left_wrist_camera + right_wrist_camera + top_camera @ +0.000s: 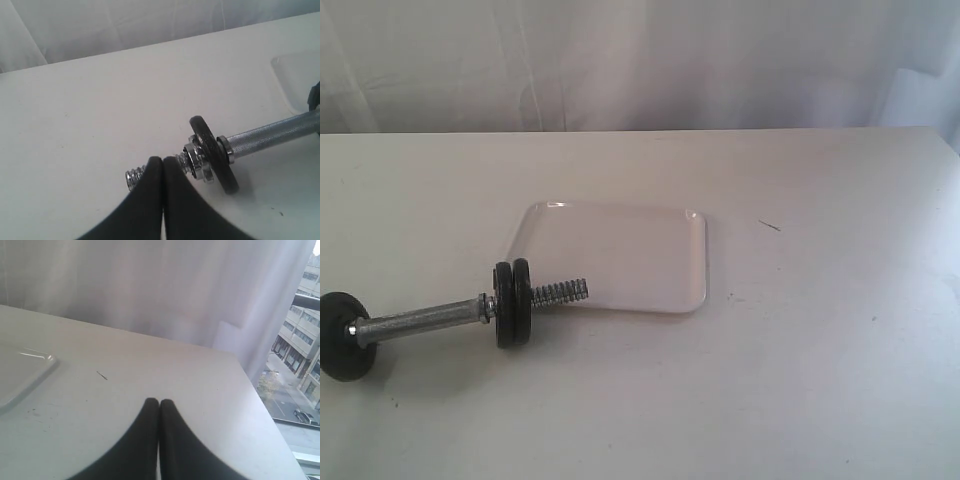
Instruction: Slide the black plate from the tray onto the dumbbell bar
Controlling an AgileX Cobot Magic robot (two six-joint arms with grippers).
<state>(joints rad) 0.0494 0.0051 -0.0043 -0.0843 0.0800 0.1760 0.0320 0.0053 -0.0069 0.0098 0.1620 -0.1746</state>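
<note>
Across the table point(800, 380), the tray point(620, 250) is lying beside the dumbbell bar point(420, 322), which is carrying the black plate point(523, 298). Only wrist views are showing the left gripper point(162, 160) and right gripper point(159, 402), jaws pressing together, gripping nothing.

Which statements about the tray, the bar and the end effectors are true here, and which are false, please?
1. The tray holds no plate. True.
2. The dumbbell bar lies wholly on the tray. False: most of it rests on the table.
3. Two black plates sit side by side on the bar. True.
4. The left end effector is open. False: it is shut, holding nothing.
5. The right end effector grips a plate. False: it is shut on nothing.
</note>
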